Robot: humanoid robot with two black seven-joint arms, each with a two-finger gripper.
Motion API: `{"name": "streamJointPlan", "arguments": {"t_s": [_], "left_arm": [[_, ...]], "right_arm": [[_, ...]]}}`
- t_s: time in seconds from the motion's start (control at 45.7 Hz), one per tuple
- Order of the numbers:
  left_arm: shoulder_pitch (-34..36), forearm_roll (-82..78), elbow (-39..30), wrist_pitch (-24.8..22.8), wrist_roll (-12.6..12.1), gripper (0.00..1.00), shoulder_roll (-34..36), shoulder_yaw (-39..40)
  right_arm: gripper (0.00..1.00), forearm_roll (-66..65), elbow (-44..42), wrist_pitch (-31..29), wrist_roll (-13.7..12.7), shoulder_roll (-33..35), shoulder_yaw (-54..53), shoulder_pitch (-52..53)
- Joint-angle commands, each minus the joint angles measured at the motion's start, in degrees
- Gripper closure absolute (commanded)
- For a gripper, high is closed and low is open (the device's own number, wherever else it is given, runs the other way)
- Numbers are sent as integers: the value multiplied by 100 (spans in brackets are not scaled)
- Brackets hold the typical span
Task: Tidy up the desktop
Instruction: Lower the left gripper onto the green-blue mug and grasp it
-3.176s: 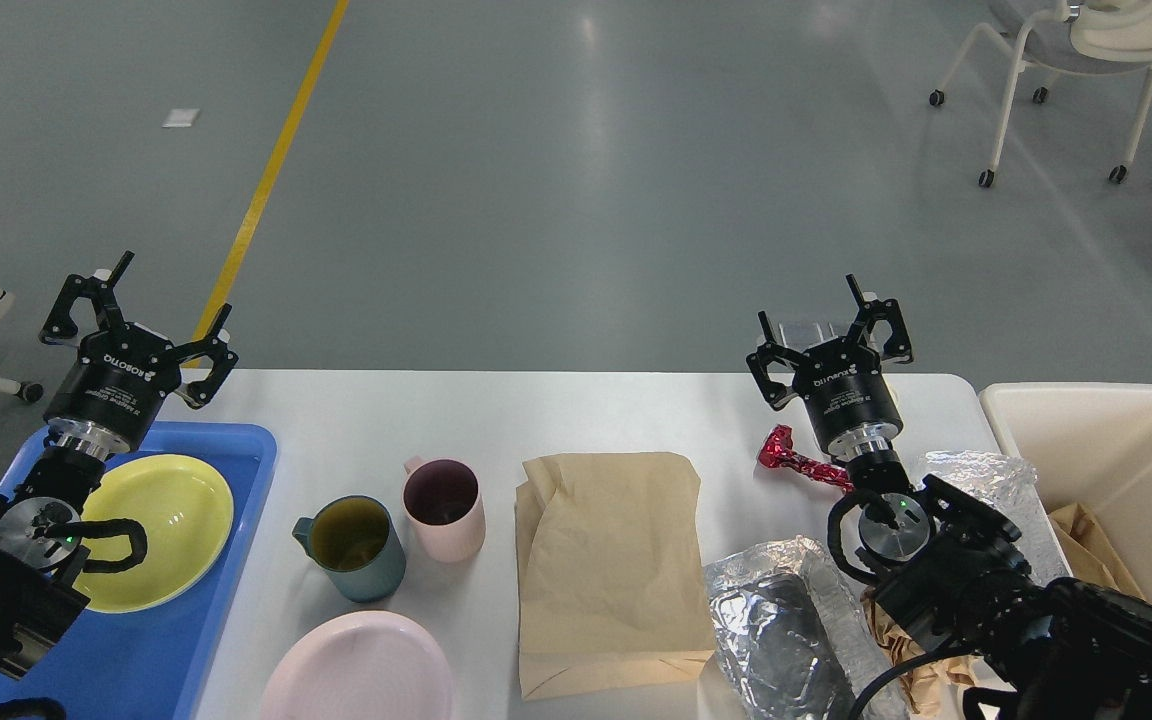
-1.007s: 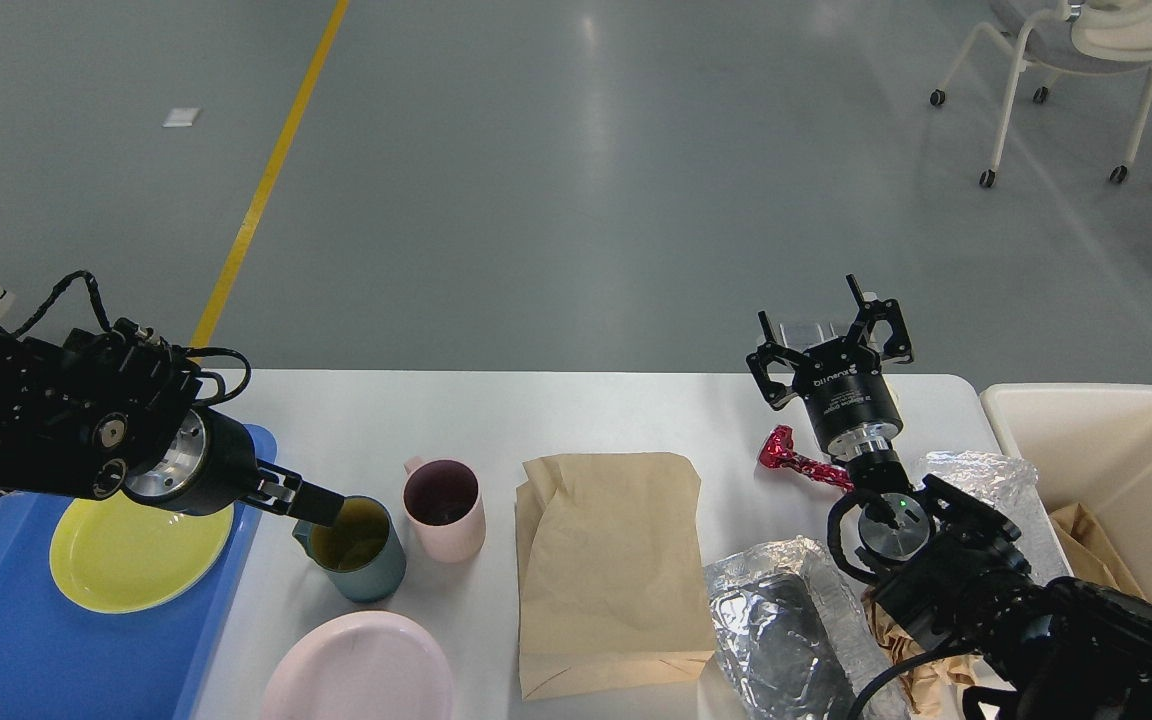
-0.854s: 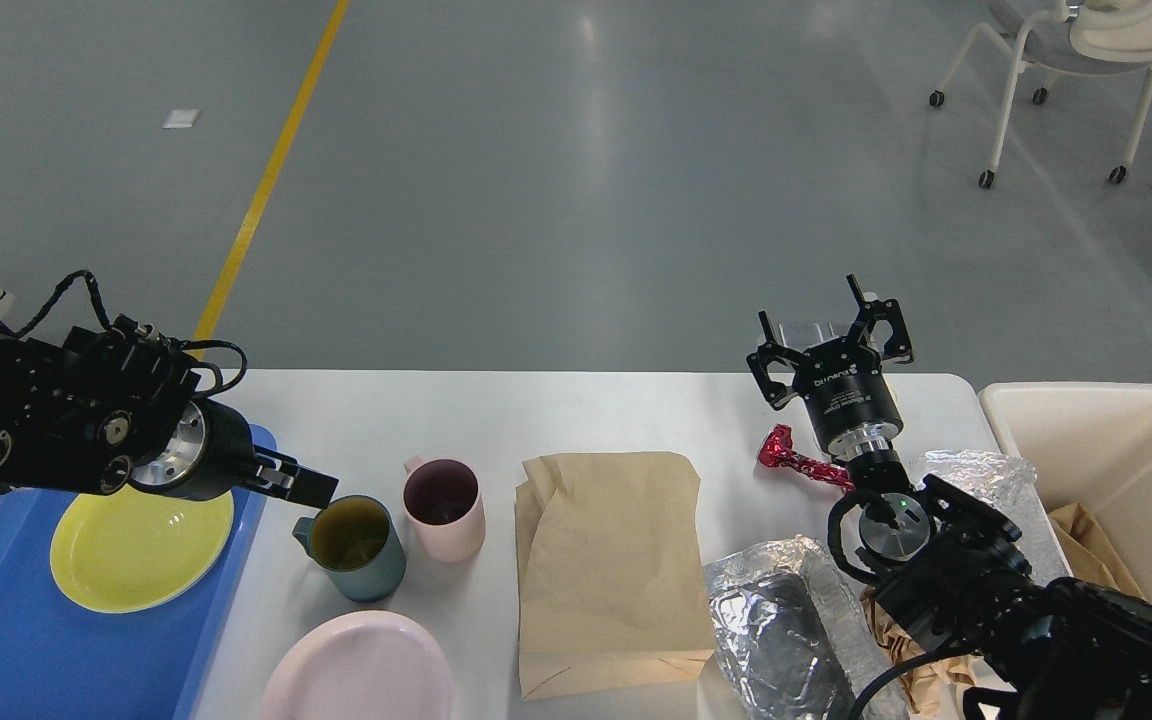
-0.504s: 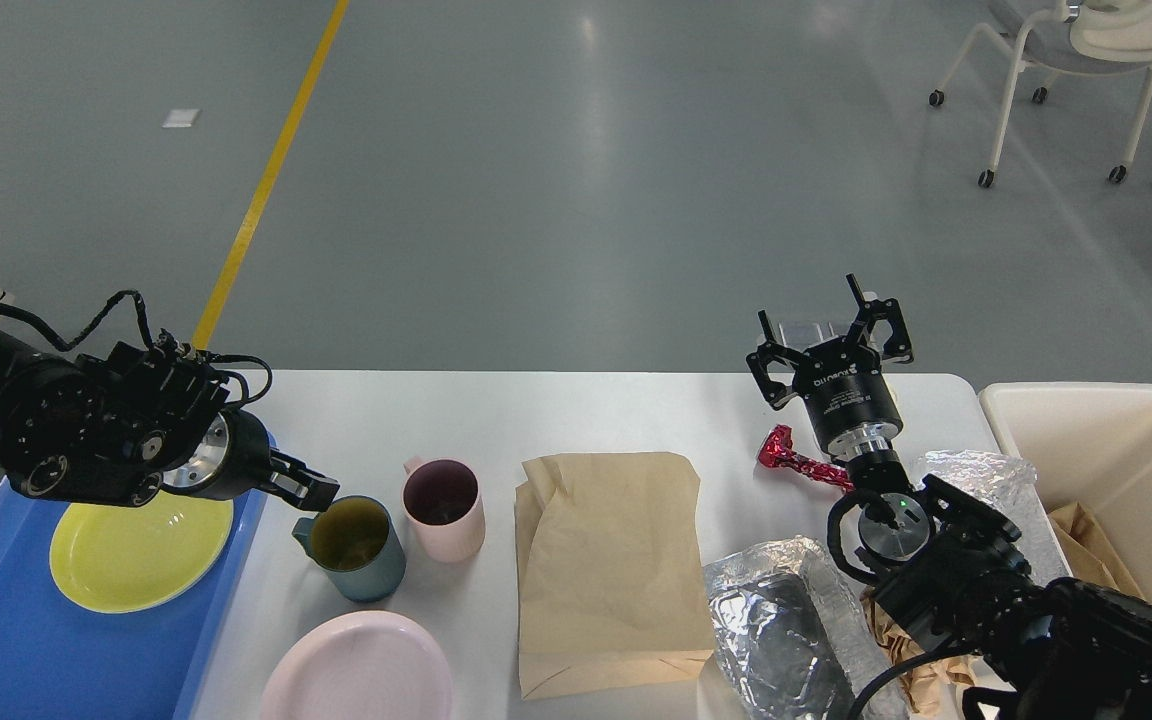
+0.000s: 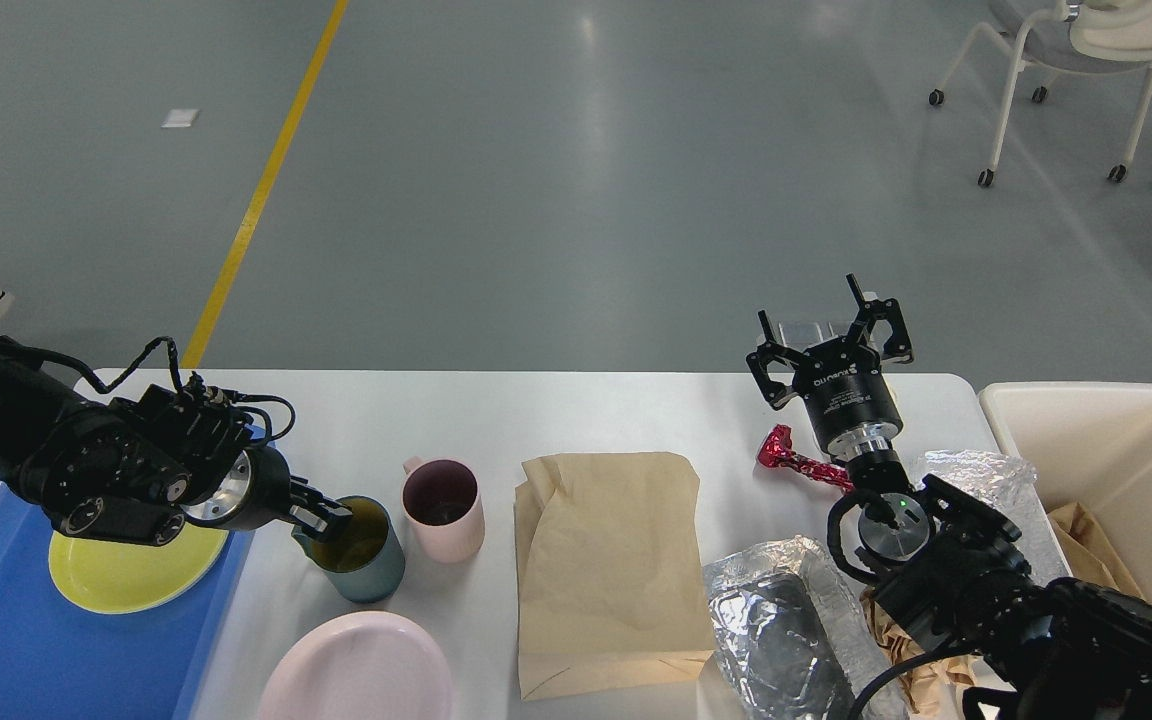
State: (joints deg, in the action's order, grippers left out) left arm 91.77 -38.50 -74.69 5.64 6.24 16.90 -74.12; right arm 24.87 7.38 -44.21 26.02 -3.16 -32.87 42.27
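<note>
The white desktop [image 5: 576,420] holds a teal mug [image 5: 371,575], a pink mug [image 5: 446,510], a pink plate [image 5: 356,670], a flat brown paper bag [image 5: 606,560], a red foil wrapper [image 5: 786,455] and crumpled silver foil [image 5: 776,620]. My left gripper [image 5: 326,518] lies low, its dark fingertips at the teal mug's left rim by the handle; I cannot tell whether they grip it. My right gripper [image 5: 829,325] is open and empty, pointing level out over the table's far edge behind the red wrapper.
A blue tray [image 5: 56,650] with a yellow plate [image 5: 116,575] sits at the left edge. A cream bin [image 5: 1106,450] with brown paper stands at the right. More foil [image 5: 986,480] lies by the bin. A wheeled chair [image 5: 1066,60] stands far back right.
</note>
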Motion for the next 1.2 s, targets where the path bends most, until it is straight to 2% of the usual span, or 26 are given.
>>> {"name": "streamJointPlan", "arguments": {"t_s": [0.0,0.219,0.372,0.438,0.504,0.591,0.613,0.635,0.832,0.964,1.073,1.117,1.183], "left_arm": [[-203,1,174,112,0,46,-160,21],[-423,-8,463,165,-9,48,-222,29],[-696,1,736,306,-62,56,-283,30],[-792,1,798,358,-71,63,-319,30],[-854,1,850,359,-71,75,-336,30],[-889,1,859,359,-71,85,-336,30],[-889,1,851,359,-71,89,-345,30],[-889,10,816,359,-71,98,-336,21],[-775,18,596,315,-44,99,-213,21],[-240,27,-158,262,-9,98,103,30],[726,27,-1011,113,9,98,498,21],[1218,27,-1231,-141,26,98,752,38],[2043,27,-1338,-843,114,98,1165,196]], "right_arm": [[0,0,1,-8,0,0,0,0],[0,0,1,-8,0,0,0,0],[0,0,1,0,0,0,0,0],[0,0,1,-9,0,0,0,0],[0,0,1,-9,0,0,0,0],[0,0,1,0,0,0,0,0],[0,0,1,-8,0,0,0,0],[0,0,1,-9,0,0,0,0],[0,0,1,-9,0,0,0,0],[0,0,1,0,0,0,0,0],[0,0,1,0,0,0,0,0],[0,0,1,0,0,0,0,0],[0,0,1,0,0,0,0,0]]}}
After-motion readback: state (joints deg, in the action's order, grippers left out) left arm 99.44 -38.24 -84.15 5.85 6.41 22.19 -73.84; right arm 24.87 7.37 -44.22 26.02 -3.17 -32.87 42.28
